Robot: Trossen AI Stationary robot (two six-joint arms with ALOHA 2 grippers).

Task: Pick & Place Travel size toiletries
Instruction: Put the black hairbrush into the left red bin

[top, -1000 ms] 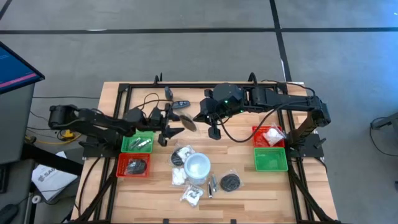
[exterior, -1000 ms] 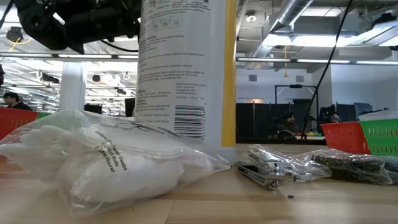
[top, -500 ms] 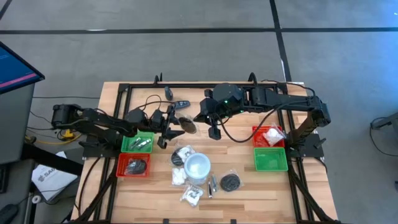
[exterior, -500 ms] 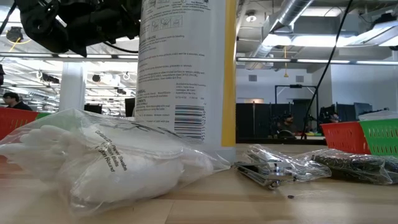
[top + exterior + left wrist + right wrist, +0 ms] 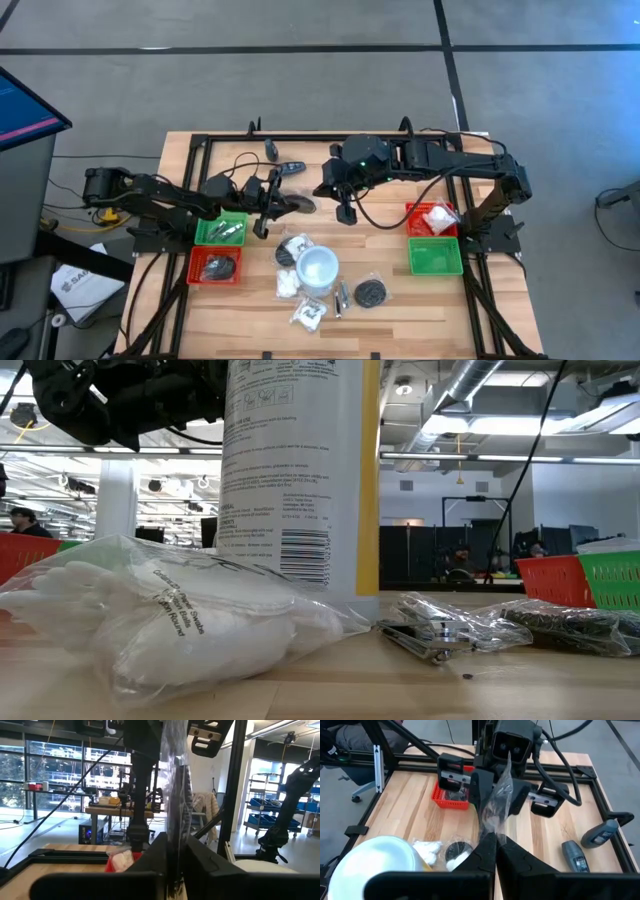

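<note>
A black round disc in a clear wrapper (image 5: 296, 203) hangs above the table's middle, between my two grippers. My left gripper (image 5: 272, 205) reaches it from the table's left and is shut on it. My right gripper (image 5: 318, 190) comes from the right and is shut on the same wrapper (image 5: 496, 795). More toiletries in wrappers lie near the front: white pieces (image 5: 288, 285), another black disc (image 5: 372, 292) and a silvery piece (image 5: 342, 297). A white wrapped piece (image 5: 170, 615) fills the low view. My left gripper pinches the wrapped disc (image 5: 177, 825) between its two fingers, coming about level from the table's left. The disc stands on edge between the fingers (image 5: 479, 785), clear of the table. My right gripper pinches the wrapper's edge (image 5: 495, 831) between its shut fingers, slanting down from the table's right. The wrapper runs from them toward my left gripper.
A green tray (image 5: 222, 229) with silvery sticks and a red tray (image 5: 215, 265) with a black disc sit at the left. A red tray (image 5: 432, 219) and a green tray (image 5: 435, 256) sit at the right. A white cup-like object (image 5: 317, 268) stands mid-front. Dark oblong pieces (image 5: 293, 167) lie far.
My left gripper has shut on the wrapped disc that my right gripper holds. In the high view the disc now shows narrower, turned more on edge. Both arms have stayed in place.
</note>
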